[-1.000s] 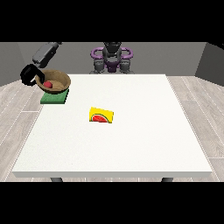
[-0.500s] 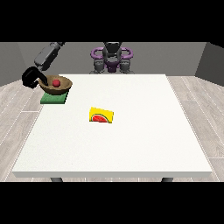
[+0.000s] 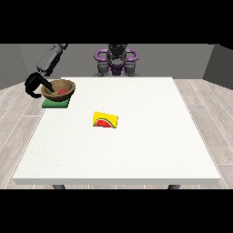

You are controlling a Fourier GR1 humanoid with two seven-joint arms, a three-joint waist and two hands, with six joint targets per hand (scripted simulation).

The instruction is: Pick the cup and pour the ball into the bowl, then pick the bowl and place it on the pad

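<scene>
A brown bowl point(image 3: 58, 88) with a red ball point(image 3: 61, 91) in it rests on the green pad point(image 3: 55, 103) at the table's back left. The black hand at the view's left point(image 3: 34, 86) is beside the bowl's left rim. Its fingers curve in a C shape and one tip reaches the rim. A yellow cup point(image 3: 105, 120) with a watermelon picture lies on its side near the table's middle, away from the hand. No hand shows at the view's right.
The robot's torso point(image 3: 116, 59) stands behind the far edge of the white table point(image 3: 136, 150). Its grey forearm point(image 3: 51, 58) slants down over the back left corner. Grey floor surrounds the table.
The bowl has shifted slightly right and now sits on the pad. The forearm stands steeper, while the hand has stayed at the bowl's left rim.
</scene>
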